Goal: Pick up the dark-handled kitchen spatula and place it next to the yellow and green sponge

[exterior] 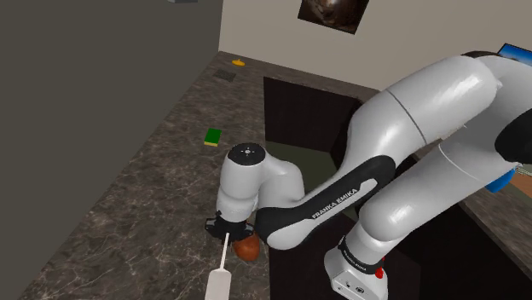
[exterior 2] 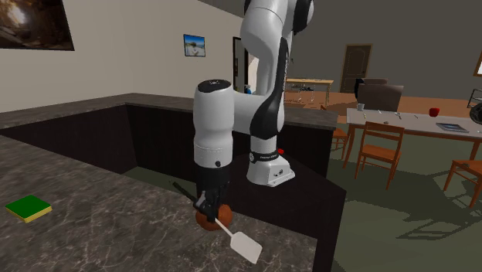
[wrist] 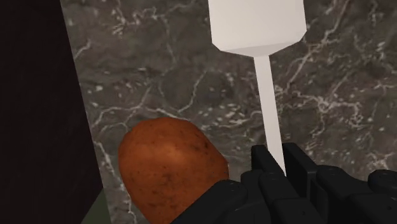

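The spatula has a white blade and a thin white shaft that ends in a dark handle. It lies slanted by the counter's edge, its blade nearest the shoulder camera. My gripper is shut on the shaft, one black finger on each side. It points straight down at the dark marble counter. In the second exterior view the gripper holds the spatula with the dark handle sticking up behind it. The green and yellow sponge lies farther along the counter, well away from the gripper, and is also visible as the sponge.
A brown potato-like lump sits right beside the fingers, touching or nearly touching the gripper. The counter's edge drops into a dark recess next to it. A small yellow item lies at the far end. A dining table and chairs stand beyond.
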`<action>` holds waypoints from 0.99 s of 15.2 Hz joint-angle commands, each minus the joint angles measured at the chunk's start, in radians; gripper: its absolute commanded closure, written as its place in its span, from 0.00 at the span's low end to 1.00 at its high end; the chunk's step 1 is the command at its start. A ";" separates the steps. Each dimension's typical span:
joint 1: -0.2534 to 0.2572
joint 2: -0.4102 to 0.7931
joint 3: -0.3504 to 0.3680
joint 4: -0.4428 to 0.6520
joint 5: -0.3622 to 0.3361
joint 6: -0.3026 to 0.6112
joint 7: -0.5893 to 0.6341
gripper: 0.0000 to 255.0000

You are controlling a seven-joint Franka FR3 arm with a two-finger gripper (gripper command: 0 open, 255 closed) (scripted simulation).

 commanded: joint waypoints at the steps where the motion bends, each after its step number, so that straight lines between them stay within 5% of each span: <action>1: -0.001 -0.023 -0.054 -0.009 0.025 -0.008 -0.078 1.00; 15: -0.256 0.184 -0.241 0.119 -0.278 0.000 -0.265 1.00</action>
